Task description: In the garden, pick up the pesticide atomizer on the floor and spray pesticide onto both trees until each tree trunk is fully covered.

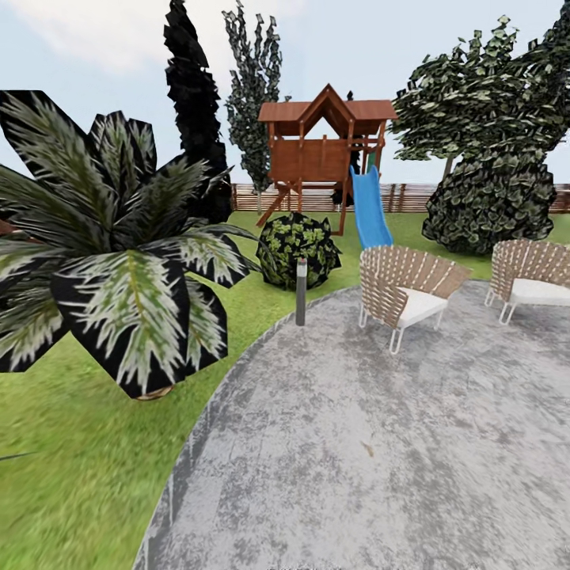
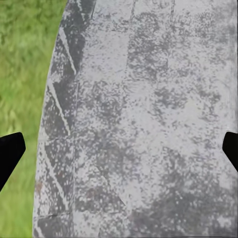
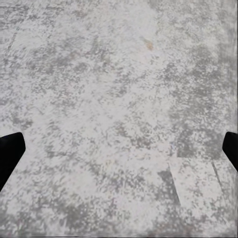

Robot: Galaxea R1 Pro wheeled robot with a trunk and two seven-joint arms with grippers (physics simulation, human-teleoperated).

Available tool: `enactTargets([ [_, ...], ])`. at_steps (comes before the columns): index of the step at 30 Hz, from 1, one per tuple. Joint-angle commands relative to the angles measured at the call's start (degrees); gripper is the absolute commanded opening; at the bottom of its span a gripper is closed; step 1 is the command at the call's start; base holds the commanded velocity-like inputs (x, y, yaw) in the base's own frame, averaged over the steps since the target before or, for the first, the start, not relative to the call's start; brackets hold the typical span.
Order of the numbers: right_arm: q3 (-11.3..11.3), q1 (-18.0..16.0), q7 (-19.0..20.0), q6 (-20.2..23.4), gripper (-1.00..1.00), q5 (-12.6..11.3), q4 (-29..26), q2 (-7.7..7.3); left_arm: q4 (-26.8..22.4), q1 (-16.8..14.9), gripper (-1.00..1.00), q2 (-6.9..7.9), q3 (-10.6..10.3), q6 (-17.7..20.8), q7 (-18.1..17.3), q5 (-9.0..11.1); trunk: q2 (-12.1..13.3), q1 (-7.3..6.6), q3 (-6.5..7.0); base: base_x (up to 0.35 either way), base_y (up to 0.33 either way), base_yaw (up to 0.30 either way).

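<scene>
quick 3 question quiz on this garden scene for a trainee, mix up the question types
1. True or false: the blue slide hangs off the wooden playhouse.
2. What does the short dark bollard light stand beside? A) the fence B) the edge of the grey paving C) the slide
3. How many wicker chairs with white cushions are on the paving?

Key
1. True.
2. B; it stands where paving meets lawn, in front of a round bush.
3. Two: a nearer chair and a second chair at the picture's right edge.

Both wrist views look down on paving; the left gripper and right gripper are open, holding nothing.
</scene>
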Motion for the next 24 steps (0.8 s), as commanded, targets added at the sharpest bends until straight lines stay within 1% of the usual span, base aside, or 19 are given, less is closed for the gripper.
enactTargets([
  [1,0.02,-0.05,-0.03,-0.19,1.0,-0.11,0.05,0.0,0.13,-0.02,1.0,-0.01,0.15,-0.21,-0.03,0.07,-0.03,-0.01,-0.09,-0.119,0.075,-0.3],
  [8,0.03,-0.05,0.0,-0.19,1.0,-0.11,0.05,0.0,0.3,-0.02,1.0,0.02,0.2,-0.31,-0.01,0.08,-0.03,-0.01,-0.29,-0.226,0.157,-0.3],
  [17,0.03,-0.05,0.0,-0.19,1.0,-0.11,0.05,0.0,0.31,-0.02,1.0,0.07,0.2,-0.33,-0.01,0.08,-0.03,-0.01,-0.56,-0.27,0.213,-0.3],
  [24,0.03,-0.05,0.01,-0.19,1.0,-0.11,0.05,0.0,0.31,-0.02,1.0,0.11,0.17,-0.33,-0.01,0.08,-0.03,-0.01,-0.76,-0.214,0.21,-0.3],
])
